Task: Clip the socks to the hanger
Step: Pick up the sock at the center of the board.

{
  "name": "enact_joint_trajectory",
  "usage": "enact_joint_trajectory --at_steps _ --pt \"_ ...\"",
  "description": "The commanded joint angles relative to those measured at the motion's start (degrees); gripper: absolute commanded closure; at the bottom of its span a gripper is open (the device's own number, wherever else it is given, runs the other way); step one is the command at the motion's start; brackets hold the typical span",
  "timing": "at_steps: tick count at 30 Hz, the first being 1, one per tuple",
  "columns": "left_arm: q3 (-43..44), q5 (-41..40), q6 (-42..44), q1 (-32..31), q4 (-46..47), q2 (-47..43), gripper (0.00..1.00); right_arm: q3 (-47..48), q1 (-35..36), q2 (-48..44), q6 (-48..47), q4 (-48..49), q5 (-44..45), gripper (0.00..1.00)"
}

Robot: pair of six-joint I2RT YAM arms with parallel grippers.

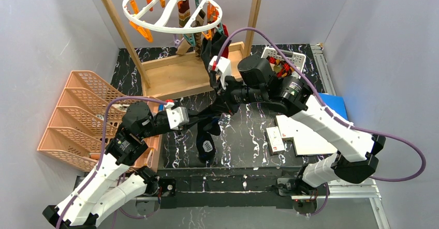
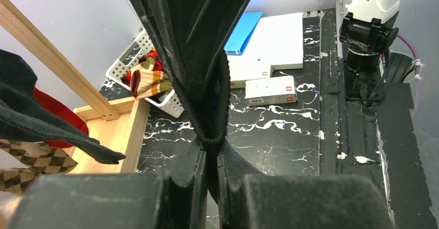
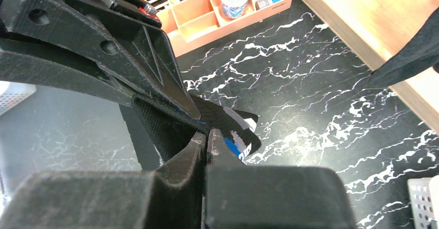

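You've got the dark navy sock [image 1: 207, 145] pinched by both pincers, in front of the hanger [image 1: 165, 16] and well below it, over the black marbled table [image 1: 248, 136].

Left gripper [image 2: 212, 156]: fingers together, clamped on a fold of the sock. The fabric runs up out of the tips as a narrow loop.

Right gripper [image 3: 207, 136]: fingers also together, clamped on the sock edge just beside the left one's tips. A bit of the sock with white and blue marking sticks out past them.

From the top view, the rest of the sock hangs down from the two grips on the near side of the hanger, printed end lowest.

Left arm: the elbow is folded out to the hanger's near left and the forearm runs right toward the sock.

Right arm: the elbow is far out to the hanger's near right, the forearm comes back left, and the wrist bends down onto the sock.

Already on the hanger: an argyle sock [image 1: 184, 12] clipped near its middle, and a black sock [image 1: 209, 45] hanging from its right rim.

More socks sit in the white basket [image 1: 299, 58], right of the hanger.
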Motion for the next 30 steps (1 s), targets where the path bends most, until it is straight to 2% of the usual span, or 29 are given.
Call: enact_joint_trajectory --at_steps 1,4,8,17,19,22,24,30 --pt "2.1 -0.8 -0.1 -0.2 0.6 -0.5 0.96 4.7 1.0 0.0 -0.4 -0.5 5.8 0.99" --pt "2.2 -2.0 -0.1 -0.2 0.8 -0.5 0.75 6.7 1.4 0.4 -0.3 -0.8 6.2 0.99" --pt "1.9 -3.8 -1.0 -0.2 2.1 -0.7 0.59 8.0 1.7 0.7 0.6 -1.0 7.8 0.99" --pt "1.0 -17.2 -9.4 -0.2 11.6 -2.4 0.54 3.8 1.7 -2.1 5.1 5.3 12.5 0.99" --pt "1.1 -19.4 -11.8 -0.1 13.3 -2.9 0.49 2.5 1.7 -2.8 6.7 7.7 14.3 0.99" --pt "1.1 -24.8 -16.5 -0.2 14.5 -4.1 0.25 0.6 1.7 -3.9 9.5 11.0 16.6 0.99" --pt "0.2 -29.2 -20.7 -0.1 15.5 -5.3 0.04 0.3 1.8 -3.9 11.1 11.5 18.0 0.99" --pt "-3.7 -38.2 -30.8 -0.2 17.3 -9.7 0.01 -1.1 1.8 -4.3 15.0 10.2 23.2 0.99"
